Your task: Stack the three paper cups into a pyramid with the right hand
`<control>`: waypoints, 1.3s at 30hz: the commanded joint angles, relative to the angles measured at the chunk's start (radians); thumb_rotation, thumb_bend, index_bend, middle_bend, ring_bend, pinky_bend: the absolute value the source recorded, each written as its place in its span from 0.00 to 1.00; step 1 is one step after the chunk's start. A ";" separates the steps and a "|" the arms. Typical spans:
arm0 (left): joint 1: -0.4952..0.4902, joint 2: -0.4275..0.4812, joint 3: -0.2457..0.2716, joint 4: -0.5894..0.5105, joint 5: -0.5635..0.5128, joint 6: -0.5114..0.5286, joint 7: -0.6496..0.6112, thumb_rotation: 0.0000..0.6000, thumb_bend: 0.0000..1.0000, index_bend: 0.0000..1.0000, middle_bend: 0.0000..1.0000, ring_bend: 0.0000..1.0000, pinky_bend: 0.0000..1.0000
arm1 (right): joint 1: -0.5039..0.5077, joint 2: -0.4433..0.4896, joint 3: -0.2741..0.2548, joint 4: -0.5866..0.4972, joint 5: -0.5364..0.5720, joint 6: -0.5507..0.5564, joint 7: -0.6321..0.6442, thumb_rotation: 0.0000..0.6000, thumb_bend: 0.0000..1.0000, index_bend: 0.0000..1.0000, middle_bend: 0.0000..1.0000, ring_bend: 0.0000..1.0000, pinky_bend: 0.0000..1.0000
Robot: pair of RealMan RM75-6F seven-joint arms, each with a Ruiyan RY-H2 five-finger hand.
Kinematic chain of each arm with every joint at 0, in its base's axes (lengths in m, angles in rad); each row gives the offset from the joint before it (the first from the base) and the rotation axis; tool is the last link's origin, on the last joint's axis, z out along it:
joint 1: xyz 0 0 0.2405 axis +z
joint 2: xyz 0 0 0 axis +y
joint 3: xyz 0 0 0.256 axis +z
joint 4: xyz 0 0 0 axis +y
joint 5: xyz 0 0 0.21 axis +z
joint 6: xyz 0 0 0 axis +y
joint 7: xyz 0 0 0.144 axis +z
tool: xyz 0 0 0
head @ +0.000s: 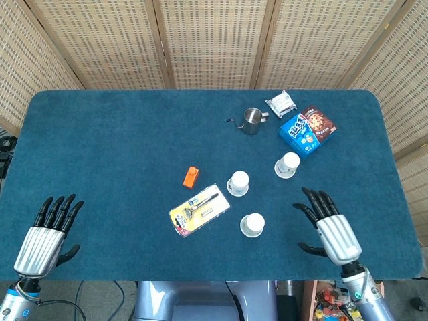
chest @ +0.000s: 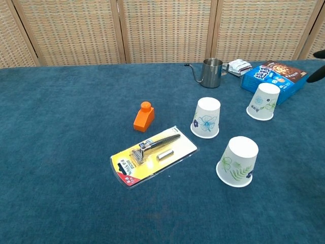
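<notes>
Three white paper cups stand upside down and apart on the blue table. One cup [head: 238,182] [chest: 207,117] has a blue flower, another [head: 253,225] [chest: 237,161] sits nearest the front, and the third [head: 287,164] [chest: 264,101] stands beside the blue box. My right hand [head: 329,227] hovers open to the right of the front cup, fingers spread, touching nothing. Only its dark fingertips [chest: 318,71] show at the chest view's right edge. At the front left corner my left hand [head: 45,232] is open and holds nothing.
A packaged razor [head: 198,210] [chest: 153,156] and an orange block [head: 191,176] [chest: 144,116] lie left of the cups. Behind them are a steel pitcher [head: 251,120] [chest: 210,72], a blue snack box [head: 306,130] [chest: 274,75] and a small wrapped packet [head: 281,103] [chest: 239,66].
</notes>
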 commanded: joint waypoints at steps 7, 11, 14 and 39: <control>-0.001 0.001 -0.001 0.001 -0.002 -0.001 -0.005 1.00 0.20 0.00 0.00 0.00 0.00 | 0.074 -0.066 0.032 -0.048 0.073 -0.117 -0.115 1.00 0.06 0.25 0.00 0.00 0.00; -0.002 0.001 -0.001 0.002 -0.005 -0.004 -0.006 1.00 0.20 0.00 0.00 0.00 0.00 | 0.095 -0.093 0.042 -0.042 0.118 -0.155 -0.138 1.00 0.06 0.25 0.00 0.00 0.00; -0.003 -0.001 -0.001 0.003 -0.006 -0.007 -0.004 1.00 0.20 0.00 0.00 0.00 0.00 | 0.110 -0.121 0.046 -0.027 0.156 -0.183 -0.158 1.00 0.06 0.25 0.00 0.00 0.00; -0.008 -0.006 -0.001 0.007 -0.015 -0.016 0.001 1.00 0.20 0.00 0.00 0.00 0.00 | 0.203 -0.260 0.079 0.075 0.325 -0.273 -0.241 1.00 0.06 0.30 0.00 0.00 0.00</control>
